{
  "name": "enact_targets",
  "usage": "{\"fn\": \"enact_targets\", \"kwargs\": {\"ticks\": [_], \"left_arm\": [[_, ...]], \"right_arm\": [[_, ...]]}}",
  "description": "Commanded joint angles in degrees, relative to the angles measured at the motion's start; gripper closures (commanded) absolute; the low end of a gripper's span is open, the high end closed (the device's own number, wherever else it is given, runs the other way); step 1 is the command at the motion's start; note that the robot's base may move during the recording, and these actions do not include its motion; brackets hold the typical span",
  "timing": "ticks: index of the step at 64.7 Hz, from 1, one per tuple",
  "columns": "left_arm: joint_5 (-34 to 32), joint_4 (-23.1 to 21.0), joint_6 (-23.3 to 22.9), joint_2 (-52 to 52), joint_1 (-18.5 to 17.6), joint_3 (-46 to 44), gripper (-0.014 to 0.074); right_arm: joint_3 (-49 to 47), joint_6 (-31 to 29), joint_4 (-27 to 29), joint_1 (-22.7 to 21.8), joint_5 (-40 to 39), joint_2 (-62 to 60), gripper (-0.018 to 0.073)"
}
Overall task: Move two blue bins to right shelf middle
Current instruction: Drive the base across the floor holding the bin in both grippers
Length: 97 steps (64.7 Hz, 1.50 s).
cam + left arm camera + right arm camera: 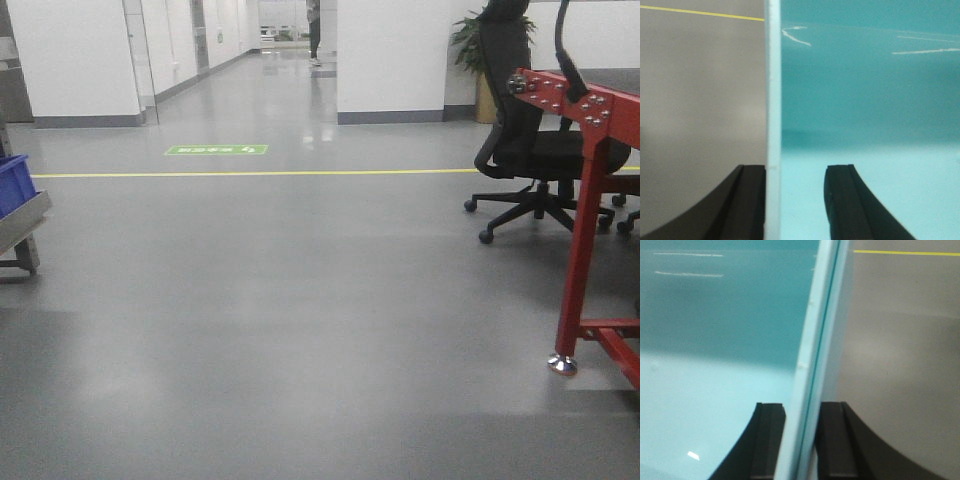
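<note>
A blue-green bin fills both wrist views, with grey floor beyond its walls. In the left wrist view my left gripper point(795, 170) straddles the bin's pale left wall point(773, 100). The outer finger point(752, 200) touches the wall. The inner finger point(842, 200) stands apart from it inside the bin point(865, 100), so the jaws are open. In the right wrist view my right gripper point(802, 407) is shut on the bin's right wall point(815, 340), which fills the gap between both fingers. Another blue bin point(12, 185) sits on a grey shelf point(25, 222) at the far left of the front view. The grippers are out of the front view.
A red metal frame point(580, 230) stands at the right with its foot on the floor. A black office chair point(535, 150) is behind it. A yellow floor line point(250, 173) crosses the room. A white pillar point(400, 60) and a corridor lie beyond.
</note>
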Motion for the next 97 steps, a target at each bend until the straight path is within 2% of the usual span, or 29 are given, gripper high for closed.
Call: {"fn": "enact_targets", "kwargs": {"ticks": [1,97], "left_arm": [[-3.65,-2.5,2.17,-1.29,-0.64,-1.04,0.0707],[-3.65,-2.38,2.17,-1.29,-0.64,-1.04,0.0707]], "right_arm": [[-0.82,0.55,-1.0,-0.26,-6.09,-0.56,0.0713],[-0.82,0.55,-1.0,-0.26,-6.09,-0.06,0.0713]]}}
